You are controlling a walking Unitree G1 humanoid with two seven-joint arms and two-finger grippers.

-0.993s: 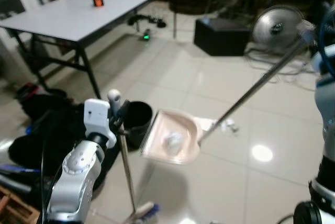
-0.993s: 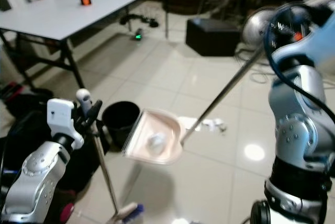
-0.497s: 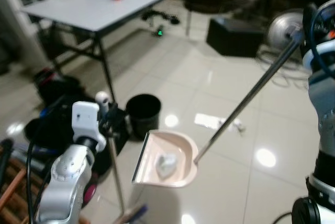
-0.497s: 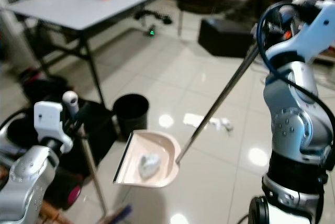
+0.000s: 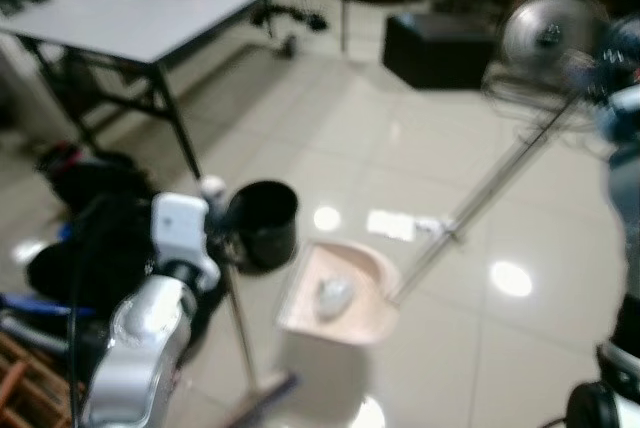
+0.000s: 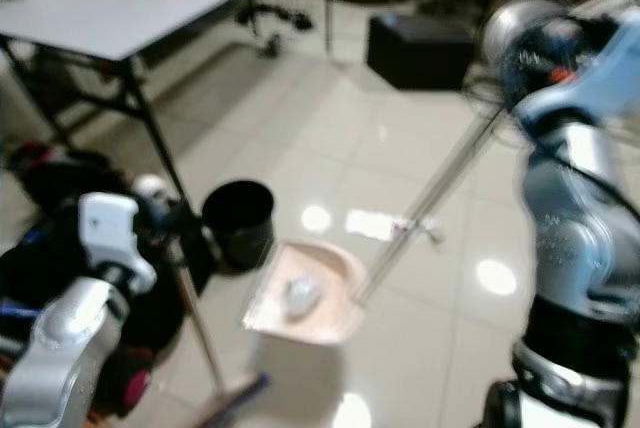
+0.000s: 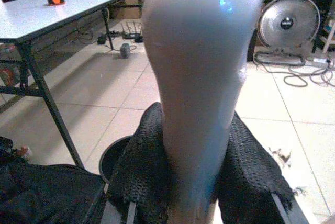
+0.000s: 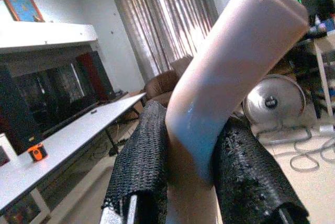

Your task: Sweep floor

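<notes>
Right hand (image 8: 191, 182) grips the dustpan (image 5: 338, 293) handle, left hand (image 7: 196, 182) the broom (image 5: 243, 343); keep pan level until over the bin (image 5: 262, 220).

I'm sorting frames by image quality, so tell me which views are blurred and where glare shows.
Both eye views are motion-blurred: the dustpan and its long handle smear, with lamp glare on the floor tiles. The left wrist view is sharp behind, but the close broom handle is soft, as is the right wrist view's dustpan grip.
</notes>
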